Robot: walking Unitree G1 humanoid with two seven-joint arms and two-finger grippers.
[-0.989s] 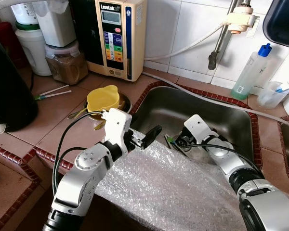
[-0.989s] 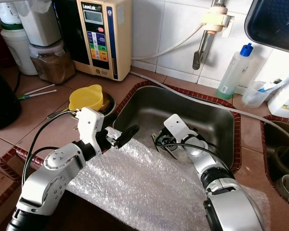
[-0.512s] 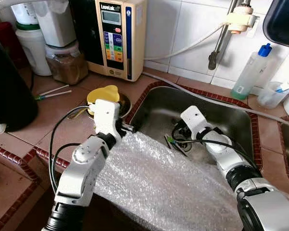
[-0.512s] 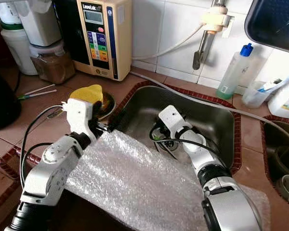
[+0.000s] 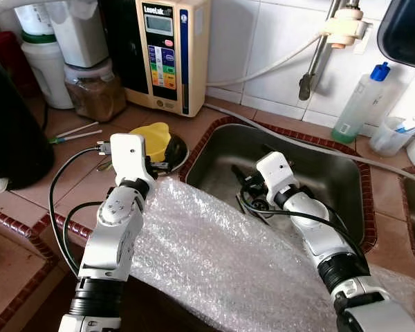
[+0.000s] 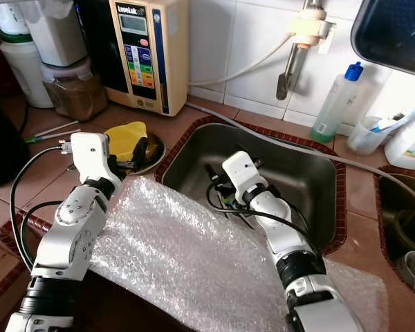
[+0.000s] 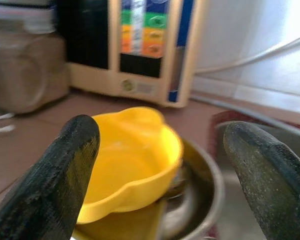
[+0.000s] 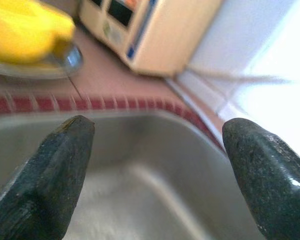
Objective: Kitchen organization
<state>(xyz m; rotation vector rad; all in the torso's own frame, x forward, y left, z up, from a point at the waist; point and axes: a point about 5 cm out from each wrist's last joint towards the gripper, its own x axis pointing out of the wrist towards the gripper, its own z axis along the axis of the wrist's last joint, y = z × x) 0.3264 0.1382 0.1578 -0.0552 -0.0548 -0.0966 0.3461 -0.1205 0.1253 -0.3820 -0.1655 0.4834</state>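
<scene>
Bubble wrap [image 5: 221, 263] spread across the near edge of the counter, its far edge draped over the front rim of the steel sink [image 5: 346, 173]. Left gripper [image 7: 160, 165] held low over the terracotta counter tiles [image 5: 69, 166], just beside the wrap's left corner, black fingers [image 7: 65, 170] spread wide with nothing between them. Ahead of those fingers, yellow bowl [image 7: 127, 160] resting tilted in a shallow metal dish [image 7: 200, 200], both close to the sink's left rim. Right gripper [image 8: 160, 165] held level above the sink basin, fingers [image 8: 55, 170] likewise parted and empty, aimed toward the basin's left wall. Something small, green and dark lying on the basin floor near that gripper, possibly a utensil, too blurred and tangled with the arm's cable to name. Beige water unit [image 5: 167, 52] with coloured buttons standing against the white tiled wall behind the bowl. Left of it, jar of brown contents [image 5: 93, 93] under stacked white containers [image 5: 52, 69]. Pair of thin white sticks [image 5: 76, 131] lying on the tiles in front of the jar. Dark rounded appliance [image 5: 10, 131] at the far left. Clear bottle with blue cap [image 5: 361, 104] upright behind the sink's right corner, a small clear cup [image 5: 391, 135] beside it.
</scene>
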